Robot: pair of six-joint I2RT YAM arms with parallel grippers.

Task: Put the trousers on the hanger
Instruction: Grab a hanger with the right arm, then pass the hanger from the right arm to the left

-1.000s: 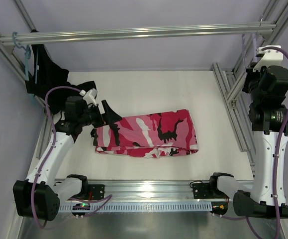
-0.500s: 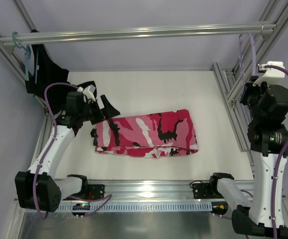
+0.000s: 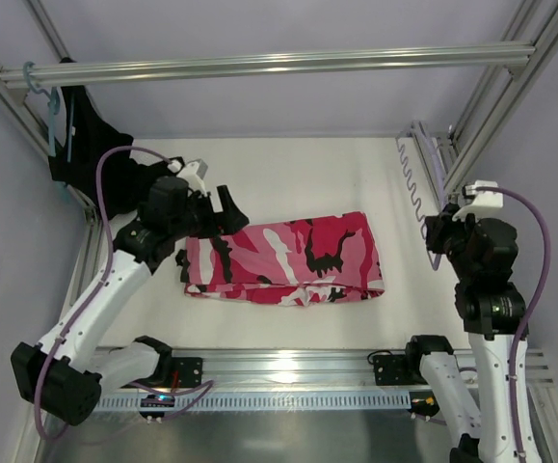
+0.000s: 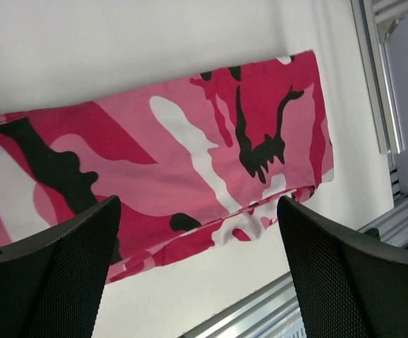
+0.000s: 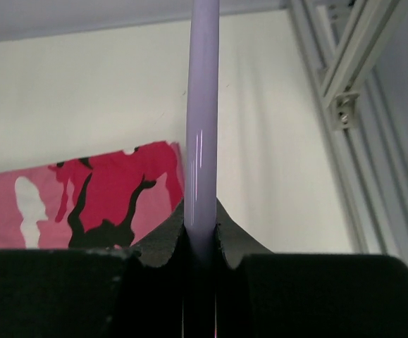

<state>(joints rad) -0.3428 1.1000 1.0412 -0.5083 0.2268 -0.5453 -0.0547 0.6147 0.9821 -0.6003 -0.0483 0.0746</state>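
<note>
Swinging down from the top rail, the right gripper has carried the hanger with it. The hanger now hangs in the air to the right of the trousers, near their right end but not touching them. In the right wrist view the fingers are pressed together on the hanger's lilac bar, which runs straight up out of the pinch, so the grip looks firm. The left gripper has crept in toward the trousers' left end and hovers over it, its fingers spread wide with nothing between them. The trousers have not moved; they lie folded flat on the table. Beyond their far-left corner a black garment hangs, taking no part. With the hanger freed from the rail, the fetching step looks finished. What likely remains is for the left gripper to lift one end of the trousers so the cloth can be fed over the bar.
</note>
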